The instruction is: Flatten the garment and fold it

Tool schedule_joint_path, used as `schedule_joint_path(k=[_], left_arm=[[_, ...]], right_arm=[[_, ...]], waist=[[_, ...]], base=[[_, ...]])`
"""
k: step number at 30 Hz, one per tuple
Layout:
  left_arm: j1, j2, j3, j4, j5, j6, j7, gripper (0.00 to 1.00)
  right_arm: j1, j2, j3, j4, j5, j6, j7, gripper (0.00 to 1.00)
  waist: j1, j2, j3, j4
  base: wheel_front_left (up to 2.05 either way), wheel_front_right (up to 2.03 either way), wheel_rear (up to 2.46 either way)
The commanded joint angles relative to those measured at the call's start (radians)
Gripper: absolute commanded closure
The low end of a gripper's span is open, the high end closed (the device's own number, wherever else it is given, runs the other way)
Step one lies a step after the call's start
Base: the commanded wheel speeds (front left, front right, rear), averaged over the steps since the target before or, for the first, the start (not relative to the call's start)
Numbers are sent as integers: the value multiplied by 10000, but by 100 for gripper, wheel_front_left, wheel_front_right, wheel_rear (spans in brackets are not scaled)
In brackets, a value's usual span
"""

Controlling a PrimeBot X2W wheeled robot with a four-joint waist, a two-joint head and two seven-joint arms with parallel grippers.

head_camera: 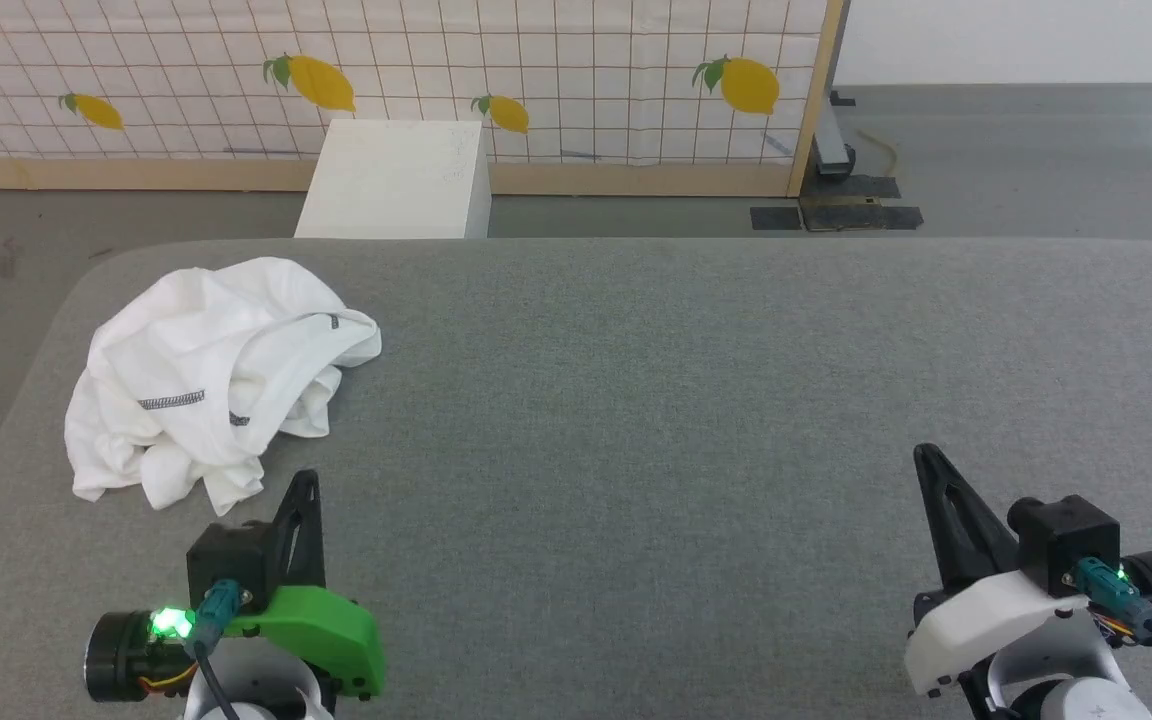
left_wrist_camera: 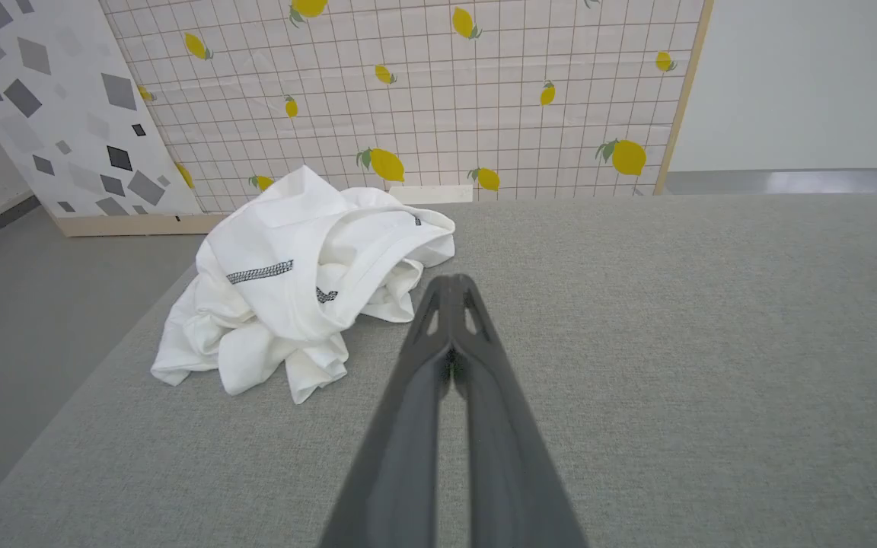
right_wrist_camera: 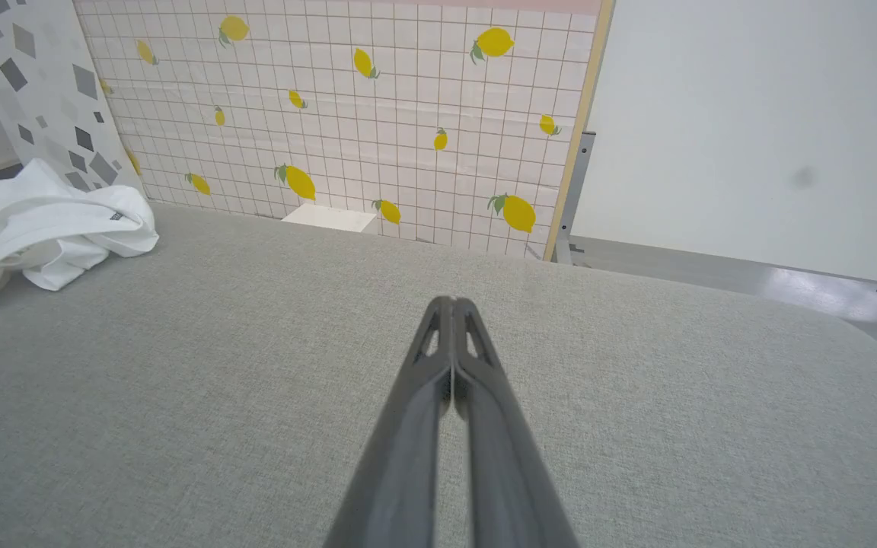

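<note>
We find the garment [head_camera: 206, 380] lying on the counter [head_camera: 696, 400], at the counter's far-left corner. It is a crumpled white heap, bunched in loose folds, not flattened. Short runs of dark stitching show on its upper folds. Its left edge lies close to the counter's left rim.

The left fingers [head_camera: 298, 530] stand over the near-left part of the counter. We see them pressed together along their length, with nothing between them. Their tip points toward the counter's far edge and sits near the garment's near side. In the head view a strip of bare counter shows between the tip and the cloth.

The right fingers [head_camera: 951, 520] stand over the near-right part of the counter, well apart from the garment. They too are pressed together and hold nothing.

A white box [head_camera: 391, 180] stands on the floor [head_camera: 1036, 150] just beyond the counter's far edge, toward its left end. Behind the box, a lemon-patterned panel [head_camera: 576, 80] runs along that far side.
</note>
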Motion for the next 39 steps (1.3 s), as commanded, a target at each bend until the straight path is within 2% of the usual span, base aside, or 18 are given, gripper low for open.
schedule_joint_path(k=[1,13,14,39], left_arm=[[-175,-51,32,32,129,-11,14,100],[-175,-51,32,32,129,-11,14,100],[0,0,0,0,0,0,2,0],[152,-7,-183,-109,-271,72,-413,0]], right_arm=[[-160,13,14,-49,-66,-15,3,100],[-160,13,14,-49,-66,-15,3,100],[0,0,0,0,0,0,0,0],[-6,0,-432,290,492,-1,-415,0]], waist=[[0,-1,0,0],[0,-1,0,0],[0,-1,0,0],[0,-1,29,23]], base=[[0,0,0],[0,0,0],[0,0,0],[0,0,0]])
